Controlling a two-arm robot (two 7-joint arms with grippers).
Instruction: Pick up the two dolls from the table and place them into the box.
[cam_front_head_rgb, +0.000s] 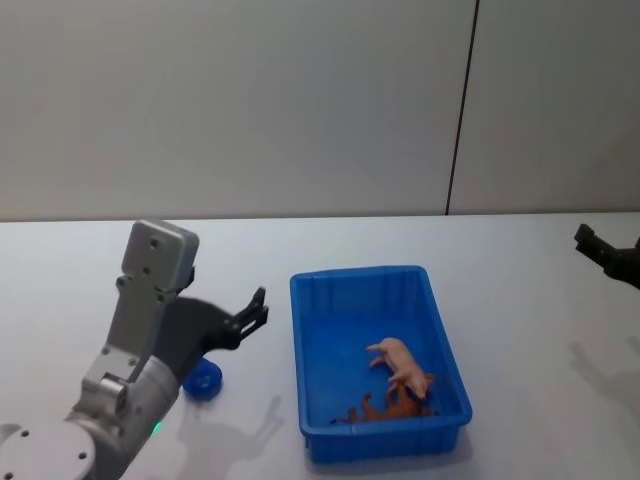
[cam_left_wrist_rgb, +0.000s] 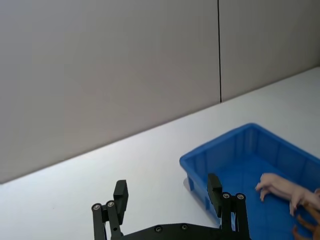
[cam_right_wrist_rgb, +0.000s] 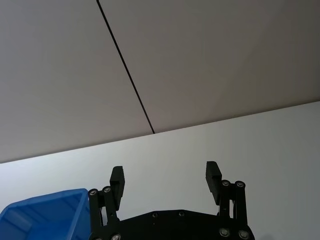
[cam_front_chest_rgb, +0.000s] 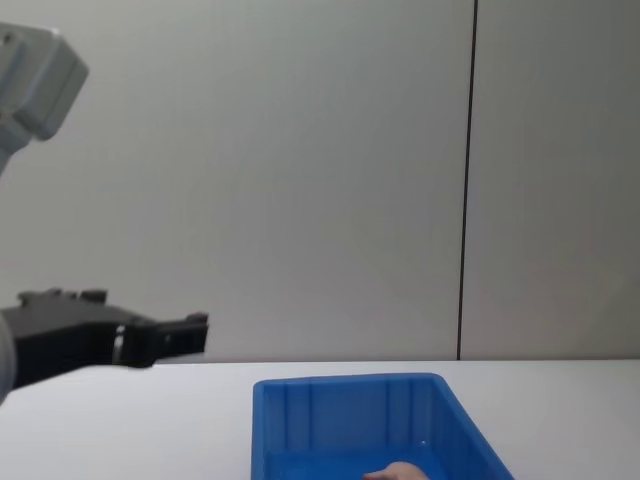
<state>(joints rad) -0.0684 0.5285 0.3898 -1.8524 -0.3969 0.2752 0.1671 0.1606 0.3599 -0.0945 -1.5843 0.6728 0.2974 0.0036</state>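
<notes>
Both dolls are lying inside the blue box (cam_front_head_rgb: 360, 273), which is sitting on the white table (cam_front_head_rgb: 520, 300) in front of you. The pale pink pig-like doll (cam_front_head_rgb: 402, 362) is resting on the floor toward the near right part. The brown lion doll (cam_front_head_rgb: 388, 408) is lying just beside it against the near wall, the two touching or nearly so (you cannot tell which from the head view). Judging by that, you are looking at a task that is essentially done, with both toys where the task wants them. Your left gripper (cam_left_wrist_rgb: 167, 194) is hovering above the table just left of the box, its fingers spread wide with nothing between them, which suits an arm that is carrying nothing and keeping clear of the rim. Your right gripper (cam_right_wrist_rgb: 165, 176) is hanging well off to the right of the box, fingers likewise spread and empty, so it is crowding neither the box nor the other arm. A small blue round object (cam_front_head_rgb: 203, 381) is sitting on the table beneath the left arm; it is no doll, so you are probably best leaving it alone.
</notes>
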